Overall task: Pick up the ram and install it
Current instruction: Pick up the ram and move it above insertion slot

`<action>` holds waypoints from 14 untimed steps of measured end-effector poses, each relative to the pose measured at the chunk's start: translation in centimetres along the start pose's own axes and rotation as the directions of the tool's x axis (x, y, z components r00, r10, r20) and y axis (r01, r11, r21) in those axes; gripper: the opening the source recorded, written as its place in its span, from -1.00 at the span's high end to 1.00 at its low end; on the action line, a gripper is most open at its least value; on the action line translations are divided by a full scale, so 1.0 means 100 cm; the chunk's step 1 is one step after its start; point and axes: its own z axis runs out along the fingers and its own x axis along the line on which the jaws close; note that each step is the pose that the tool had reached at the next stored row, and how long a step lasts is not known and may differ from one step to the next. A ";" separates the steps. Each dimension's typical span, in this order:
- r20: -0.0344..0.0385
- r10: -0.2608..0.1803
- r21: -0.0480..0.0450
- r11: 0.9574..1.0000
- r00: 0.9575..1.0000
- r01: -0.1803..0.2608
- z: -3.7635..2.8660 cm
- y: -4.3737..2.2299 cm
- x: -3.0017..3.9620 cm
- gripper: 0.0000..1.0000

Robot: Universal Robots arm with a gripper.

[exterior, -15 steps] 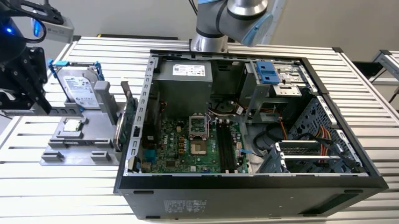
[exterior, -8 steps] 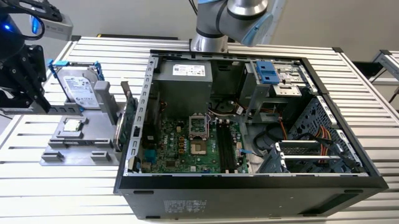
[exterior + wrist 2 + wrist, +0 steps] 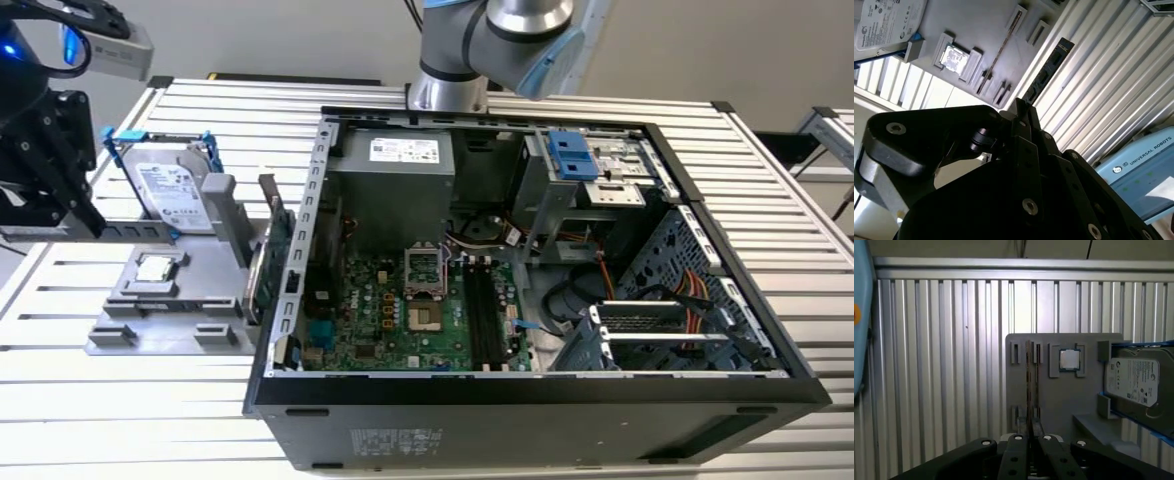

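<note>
Exterior view has the end effector (image 3: pixel 67 205) at 9 o'clock from the open PC case (image 3: pixel 534 425). Second wrist view: it's pinched narrow on the ram (image 3: pixel 1046 75).

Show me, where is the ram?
In the first wrist view the ram stands on edge in the gray holder, beside the processor chip; the holder lies to the exterior view's left of the computer case.

Exterior view high over case (image 3: pixel 534 425); both wrist views share tray (image 3: pixel 1064 400) (image 3: pixel 979 25).
</note>
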 end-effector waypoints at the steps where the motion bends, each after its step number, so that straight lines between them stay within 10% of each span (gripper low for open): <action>1: 0.000 0.000 0.000 1.000 1.000 0.000 -0.0009 0.0000 0.0000 1.00; 14: 0.000 0.000 0.000 1.000 1.000 0.000 -0.0132 0.0001 -0.0006 1.00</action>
